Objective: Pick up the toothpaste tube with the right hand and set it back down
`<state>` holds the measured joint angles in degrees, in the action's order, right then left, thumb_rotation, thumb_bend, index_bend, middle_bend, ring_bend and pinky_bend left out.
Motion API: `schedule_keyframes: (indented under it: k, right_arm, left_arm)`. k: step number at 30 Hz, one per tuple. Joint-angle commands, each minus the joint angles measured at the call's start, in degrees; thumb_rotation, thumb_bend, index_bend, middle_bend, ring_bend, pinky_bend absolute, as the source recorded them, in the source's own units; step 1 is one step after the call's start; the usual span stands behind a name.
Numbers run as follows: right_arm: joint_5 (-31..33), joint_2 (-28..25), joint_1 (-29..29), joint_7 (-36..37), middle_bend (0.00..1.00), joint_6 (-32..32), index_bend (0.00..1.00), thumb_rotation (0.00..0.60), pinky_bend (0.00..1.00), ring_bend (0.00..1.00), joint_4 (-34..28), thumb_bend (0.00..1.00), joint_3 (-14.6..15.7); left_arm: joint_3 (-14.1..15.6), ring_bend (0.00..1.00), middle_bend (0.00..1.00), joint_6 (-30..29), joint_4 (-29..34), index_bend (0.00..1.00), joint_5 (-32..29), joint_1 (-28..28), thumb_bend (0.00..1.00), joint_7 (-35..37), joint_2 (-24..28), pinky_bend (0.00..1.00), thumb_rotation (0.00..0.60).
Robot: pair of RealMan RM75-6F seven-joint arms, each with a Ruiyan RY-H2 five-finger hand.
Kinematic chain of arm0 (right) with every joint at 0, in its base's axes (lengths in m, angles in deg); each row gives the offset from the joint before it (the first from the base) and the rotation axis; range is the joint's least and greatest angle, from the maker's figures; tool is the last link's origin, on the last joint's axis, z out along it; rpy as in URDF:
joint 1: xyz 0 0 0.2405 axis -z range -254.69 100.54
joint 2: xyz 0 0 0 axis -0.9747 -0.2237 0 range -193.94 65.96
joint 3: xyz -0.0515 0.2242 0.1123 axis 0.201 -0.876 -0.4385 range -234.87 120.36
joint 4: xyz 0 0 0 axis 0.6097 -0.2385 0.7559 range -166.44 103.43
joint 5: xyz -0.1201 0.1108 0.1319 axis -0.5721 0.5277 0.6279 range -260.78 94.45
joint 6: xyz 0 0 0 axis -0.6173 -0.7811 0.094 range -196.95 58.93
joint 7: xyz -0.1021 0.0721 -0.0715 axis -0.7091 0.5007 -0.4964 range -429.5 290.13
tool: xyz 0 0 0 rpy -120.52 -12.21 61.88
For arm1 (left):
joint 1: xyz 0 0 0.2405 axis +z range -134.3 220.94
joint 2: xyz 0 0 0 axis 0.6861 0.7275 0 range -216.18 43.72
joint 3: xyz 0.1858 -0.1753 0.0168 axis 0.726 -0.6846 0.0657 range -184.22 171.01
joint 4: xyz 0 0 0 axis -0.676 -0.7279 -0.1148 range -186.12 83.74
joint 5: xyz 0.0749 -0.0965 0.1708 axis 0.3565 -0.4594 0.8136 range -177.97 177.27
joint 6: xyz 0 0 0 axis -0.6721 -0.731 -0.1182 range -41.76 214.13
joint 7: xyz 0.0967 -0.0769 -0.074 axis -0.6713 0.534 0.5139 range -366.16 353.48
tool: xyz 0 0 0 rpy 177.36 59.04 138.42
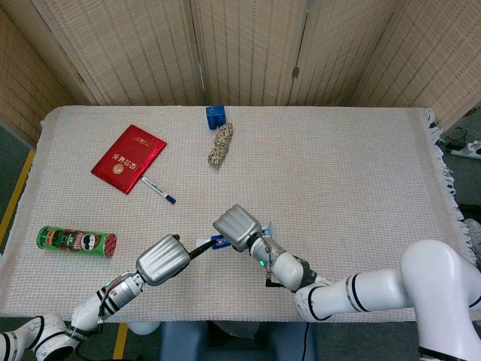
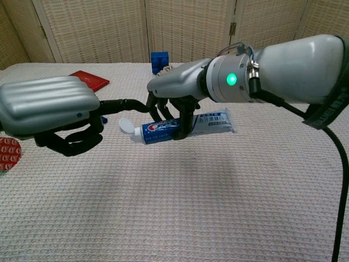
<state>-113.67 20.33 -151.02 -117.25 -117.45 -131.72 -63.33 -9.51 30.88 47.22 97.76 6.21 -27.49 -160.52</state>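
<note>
My right hand (image 1: 238,226) (image 2: 177,93) holds the blue and white toothpaste tube (image 2: 163,129) (image 1: 219,241) in the air above the cloth. The tube lies nearly level, its white cap (image 2: 126,126) pointing left. My left hand (image 1: 163,259) (image 2: 46,106) hovers just left of the tube and holds nothing. One of its dark fingers (image 2: 128,103) stretches toward the right hand's fingers above the cap, while the others curl loosely underneath. The shadow on the cloth shows the tube clear of the table.
A red booklet (image 1: 128,158) and a pen (image 1: 158,190) lie at the far left. A green chips can (image 1: 77,241) lies near the left front edge. A blue box (image 1: 216,116) and a rope bundle (image 1: 221,145) sit at the back middle.
</note>
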Motion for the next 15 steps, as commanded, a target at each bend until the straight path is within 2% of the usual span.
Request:
schedule_keyframes:
  k: [1, 15]
  right_arm:
    - [-0.1, 0.0, -0.2, 0.5, 0.56, -0.2, 0.65, 0.600, 0.66, 0.67, 0.1, 0.81, 0.3]
    - [-1.8, -1.4, -0.2, 3.6, 0.57, -0.5, 0.65, 0.600, 0.66, 0.67, -0.5, 0.81, 1.6]
  left_arm:
    - [-0.1, 0.86, 0.88, 1.0, 0.3, 0.07, -1.8, -0.4, 0.67, -1.6, -0.6, 0.69, 0.600]
    - [1.6, 0.85, 0.88, -0.1, 0.0, 0.09, -4.5, 0.5, 0.67, -3.4, 0.5, 0.69, 0.600]
